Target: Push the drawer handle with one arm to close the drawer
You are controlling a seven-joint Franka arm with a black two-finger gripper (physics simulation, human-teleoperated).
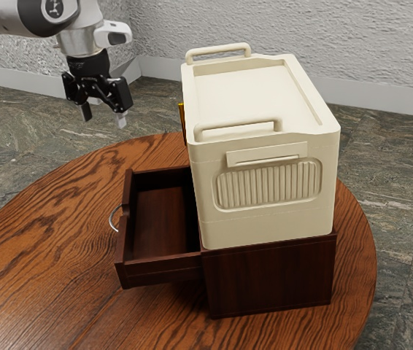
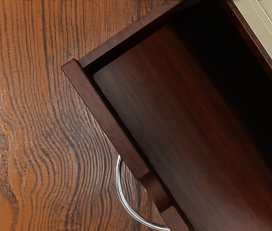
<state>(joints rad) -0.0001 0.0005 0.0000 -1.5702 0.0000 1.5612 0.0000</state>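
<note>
- Exterior view: the gripper [image 1: 103, 119] hangs high above the tabletop [image 1: 53, 204], its jaws parted fairly wide with nothing between them, well apart from the handle.
- The handle [image 1: 112, 219], a silvery loop, sits on the outer face of the drawer [image 1: 160, 222], which stands well out of the cabinet [image 1: 271, 275] towards the tabletop's rim at the exterior view's left.
- Coming down on the wrong side of the front panel [image 2: 109, 125] would put the jaws inside the drawer (wrist view shows that hollow broad and inviting).
- A push off-centre could twist the drawer and jam it; a fingertip through the loop could snag.
- Too hard a shove might slide the cabinet, crate [image 1: 265, 175] and all, towards the tabletop's opposite edge.
- No readable writing: the crate's raised plate [image 1: 267, 155] looks blank, and the pale mark [image 1: 54, 7] on the arm's dark joint is unclear to me.
</note>
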